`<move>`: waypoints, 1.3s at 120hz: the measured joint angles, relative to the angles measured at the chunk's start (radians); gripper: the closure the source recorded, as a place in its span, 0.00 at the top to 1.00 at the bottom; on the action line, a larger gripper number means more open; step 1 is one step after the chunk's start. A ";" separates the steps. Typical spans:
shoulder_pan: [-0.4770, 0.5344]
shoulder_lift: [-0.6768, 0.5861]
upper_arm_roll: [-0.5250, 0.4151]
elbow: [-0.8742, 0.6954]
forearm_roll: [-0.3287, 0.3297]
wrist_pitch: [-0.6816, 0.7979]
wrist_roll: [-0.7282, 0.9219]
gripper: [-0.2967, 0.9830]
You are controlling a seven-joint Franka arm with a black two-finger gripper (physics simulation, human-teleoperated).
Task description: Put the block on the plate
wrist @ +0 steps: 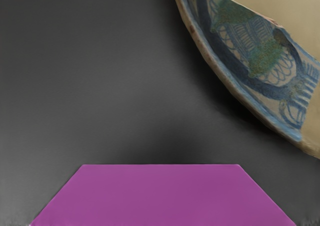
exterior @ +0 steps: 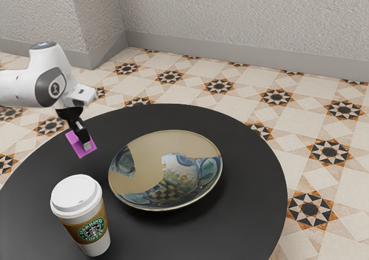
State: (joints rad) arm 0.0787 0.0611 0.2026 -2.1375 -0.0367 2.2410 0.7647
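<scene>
Cup foremost; beyond it, my claw has the block pinched. From the claw, the plate lies toward the exterior view's four o'clock, so I should carry that way.

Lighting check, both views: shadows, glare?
Exterior view: soft, even light, dim shadow under the plate, cup lid bright white. Wrist view: broad grey sheen on the tabletop, darkening beside the plate's rim and along the purple block's edge.
</scene>
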 joint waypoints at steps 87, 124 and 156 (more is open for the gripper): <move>-0.299 0.267 -0.067 0.316 -0.069 -0.184 0.005 0.55; -0.316 0.385 -0.068 0.365 -0.071 -0.181 0.005 0.59; -0.317 0.369 -0.066 0.361 -0.076 -0.183 0.007 0.72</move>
State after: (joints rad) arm -0.2378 0.4299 0.1369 -1.7760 -0.1130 2.0578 0.7717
